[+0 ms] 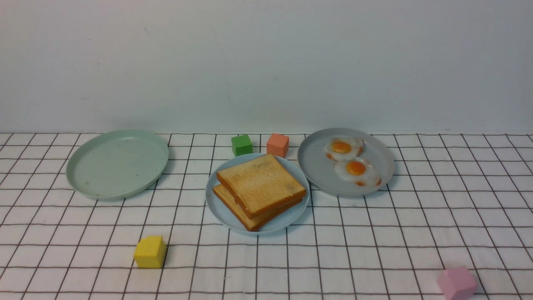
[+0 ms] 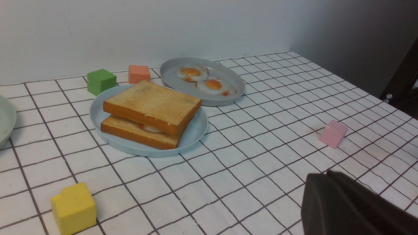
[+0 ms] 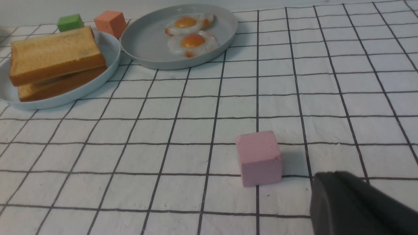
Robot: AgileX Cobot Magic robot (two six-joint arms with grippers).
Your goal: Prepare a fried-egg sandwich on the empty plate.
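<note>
Where cubes ring plates, green cube behind sandwich

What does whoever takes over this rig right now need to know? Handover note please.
Left claw: shut, holding nothing, well above the checked cloth. Right claw: shut, holding nothing, near the pink foam cube.
Round light blue plastic plate: mid-table, carrying two square golden-brown toast slices stacked, with a white fried egg peeking between them in the left wrist view.
Round grey plate: two fried eggs remain. Pale green plate: bare.
Done: sandwich looks assembled.
Left: nothing obvious.
</note>
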